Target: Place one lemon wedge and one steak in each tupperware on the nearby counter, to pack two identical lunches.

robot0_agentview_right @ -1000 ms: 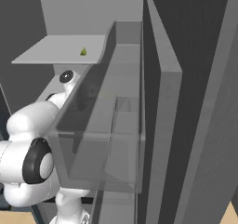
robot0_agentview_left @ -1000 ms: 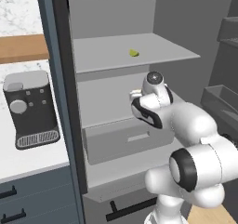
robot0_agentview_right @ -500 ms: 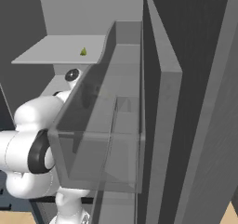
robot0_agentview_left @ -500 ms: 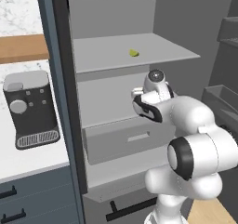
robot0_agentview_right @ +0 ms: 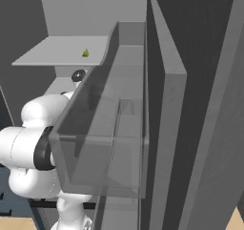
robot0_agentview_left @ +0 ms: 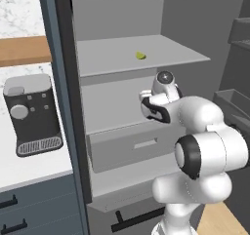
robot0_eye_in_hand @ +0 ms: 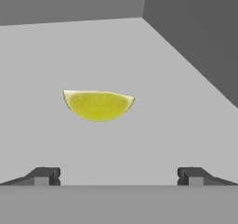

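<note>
A yellow-green lemon wedge (robot0_eye_in_hand: 98, 105) lies flat side up on a grey shelf, straight ahead of my gripper (robot0_eye_in_hand: 118, 175) and a short way beyond it. The gripper is open, with its dark fingertips (robot0_eye_in_hand: 46, 175) wide apart and nothing between them. In the left base view another lemon wedge (robot0_agentview_left: 140, 55) sits on the upper shelf (robot0_agentview_left: 112, 58) of an open cabinet, and my hand (robot0_agentview_left: 157, 100) hovers just below and in front of that shelf. The right base view also catches that upper lemon wedge (robot0_agentview_right: 86, 53). The white counter (robot0_agentview_left: 29, 166) lies to the left. The steak and the tupperware are out of view.
A dark coffee machine (robot0_agentview_left: 30, 114) stands on the counter at left. Below my hand a closed grey drawer (robot0_agentview_left: 132, 146) fronts the cabinet. A clear door bin (robot0_agentview_right: 105, 143) and the open door's edge (robot0_agentview_right: 167, 109) stand close on the right.
The hand has risen a little toward the upper shelf and the arm has folded in closer. The jaws have stayed open.
</note>
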